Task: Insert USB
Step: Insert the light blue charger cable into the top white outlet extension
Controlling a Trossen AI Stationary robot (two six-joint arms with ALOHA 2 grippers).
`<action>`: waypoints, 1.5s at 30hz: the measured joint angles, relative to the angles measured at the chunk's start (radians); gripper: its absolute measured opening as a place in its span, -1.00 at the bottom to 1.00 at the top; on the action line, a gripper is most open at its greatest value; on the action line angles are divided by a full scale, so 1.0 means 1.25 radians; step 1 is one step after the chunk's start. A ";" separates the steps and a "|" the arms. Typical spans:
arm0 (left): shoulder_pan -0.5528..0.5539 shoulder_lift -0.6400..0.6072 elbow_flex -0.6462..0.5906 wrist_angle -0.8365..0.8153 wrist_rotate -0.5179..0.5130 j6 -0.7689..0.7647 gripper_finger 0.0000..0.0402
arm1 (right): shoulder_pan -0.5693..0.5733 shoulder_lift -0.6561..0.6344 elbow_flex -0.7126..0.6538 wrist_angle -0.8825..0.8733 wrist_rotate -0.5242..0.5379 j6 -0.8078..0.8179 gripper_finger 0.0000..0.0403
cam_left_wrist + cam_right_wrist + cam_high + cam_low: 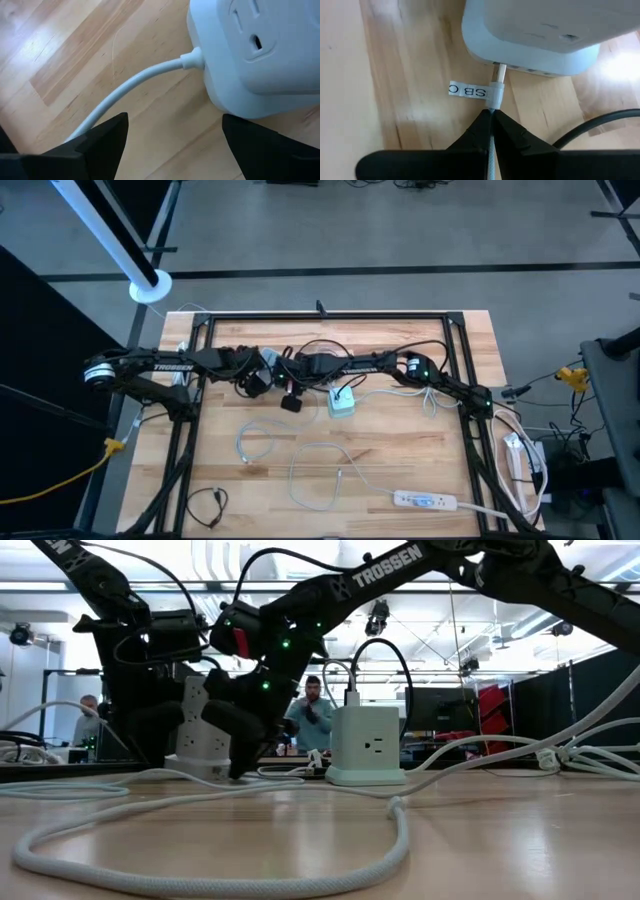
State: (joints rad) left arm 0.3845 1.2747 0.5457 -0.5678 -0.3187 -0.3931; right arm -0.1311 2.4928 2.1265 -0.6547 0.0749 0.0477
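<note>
The right gripper is clenched on the USB cable just behind its plug, whose metal tip touches the port side of the white power tower between the grippers. The plug is small, light and stiff; its cable is soft, so a hold near the plug is best. The left gripper stands released, empty, beside the tower's white cord. I judge the room between both arms narrow.

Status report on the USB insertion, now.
Right gripper shut on USB cable, plug tip at the power tower port. Left gripper open beside the tower's cord. Nothing blocking.
</note>
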 joint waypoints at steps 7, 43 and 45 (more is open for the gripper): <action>0.000 0.000 0.000 0.002 0.000 -0.001 0.56 | 0.004 0.000 0.000 0.002 0.000 0.004 -1.00; 0.000 0.001 0.000 0.007 0.012 -0.003 0.56 | 0.016 -0.003 0.002 -0.023 0.003 -0.019 -1.00; 0.000 0.001 0.000 0.007 0.012 -0.004 0.56 | 0.015 -0.003 0.002 -0.023 0.004 -0.028 -1.00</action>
State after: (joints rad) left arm 0.3843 1.2755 0.5457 -0.5594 -0.3038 -0.3980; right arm -0.1120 2.4893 2.1291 -0.6830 0.0795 0.0127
